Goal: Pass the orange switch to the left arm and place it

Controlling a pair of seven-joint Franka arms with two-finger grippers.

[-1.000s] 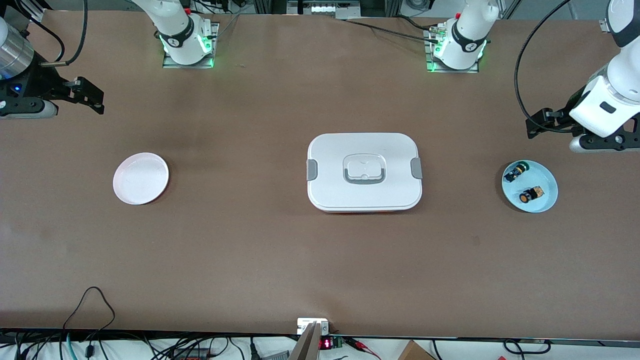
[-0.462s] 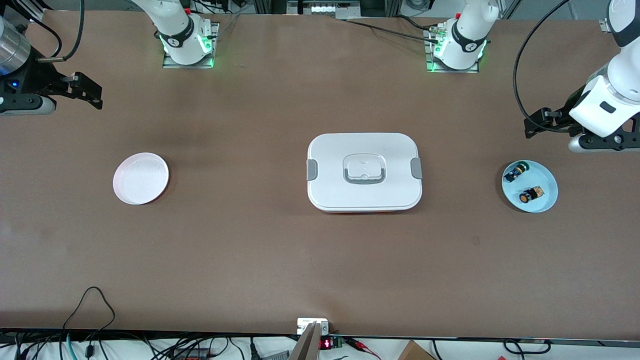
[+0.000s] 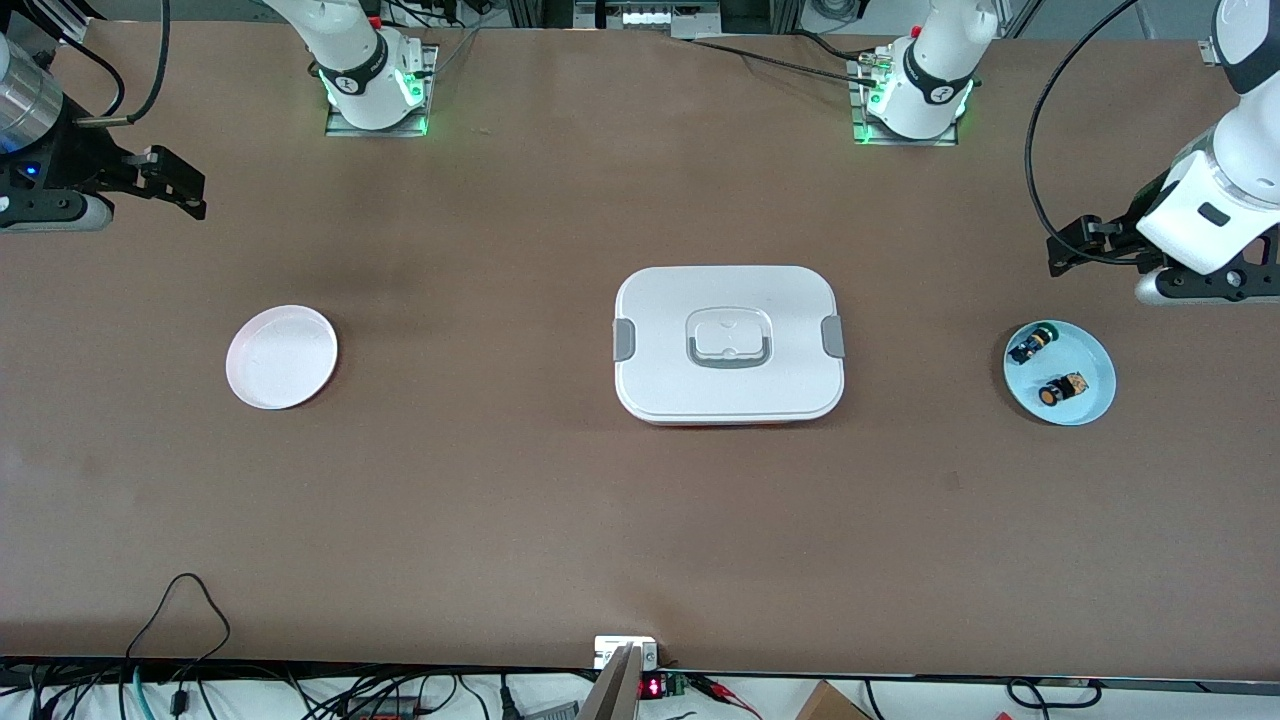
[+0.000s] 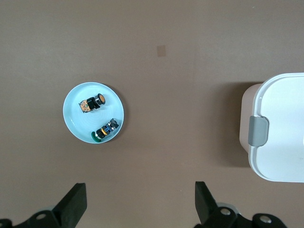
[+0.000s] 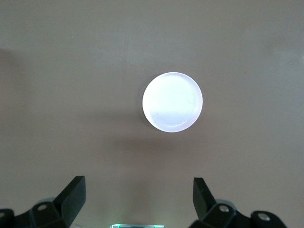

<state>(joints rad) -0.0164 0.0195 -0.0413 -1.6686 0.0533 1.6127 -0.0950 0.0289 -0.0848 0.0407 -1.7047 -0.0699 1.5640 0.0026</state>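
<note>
While both arms wait raised: no legible writing. Orange switch (image 3: 1062, 388) (image 4: 92, 103) on blue plate (image 3: 1092, 403) (image 4: 72, 114), 5 o'clock of second switch (image 3: 1032, 344) (image 4: 105, 130). Left gripper (image 3: 1075, 245) (image 4: 141, 205) and right gripper (image 3: 178, 183) (image 5: 138, 198) spread apart, empty. Box (image 3: 729, 343) (image 4: 280, 128) at centre.

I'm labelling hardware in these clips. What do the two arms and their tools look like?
Both arms are white with black bands; each base glows green. A black cable loops to the left arm. Its black tool has two dark fingers. The right arm's black tool sits below a silver cylinder with a blue light.
</note>
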